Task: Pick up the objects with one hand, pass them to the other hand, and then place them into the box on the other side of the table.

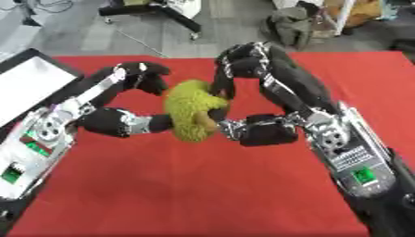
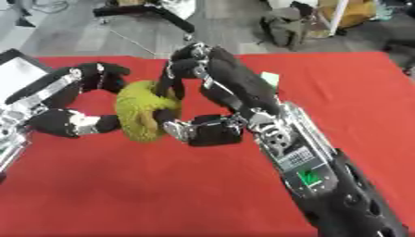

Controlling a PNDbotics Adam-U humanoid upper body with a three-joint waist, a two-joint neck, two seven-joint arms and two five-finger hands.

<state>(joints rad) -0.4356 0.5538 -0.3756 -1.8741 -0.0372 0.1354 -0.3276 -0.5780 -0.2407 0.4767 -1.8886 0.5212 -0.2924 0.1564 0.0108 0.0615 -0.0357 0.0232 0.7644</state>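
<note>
Green fuzzy object [image 2: 142, 111], right hand [image 2: 207, 99] clasping it, left hand open beside it

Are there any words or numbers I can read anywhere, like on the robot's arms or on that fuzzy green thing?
No text can be read here.
Green patches on the left arm and right arm: marks too blurred to read.
Fuzzy yellow-green object, held in the right hand: no label shows.
Red table cover: no writing.
White box at the left edge: no writing shows.
</note>
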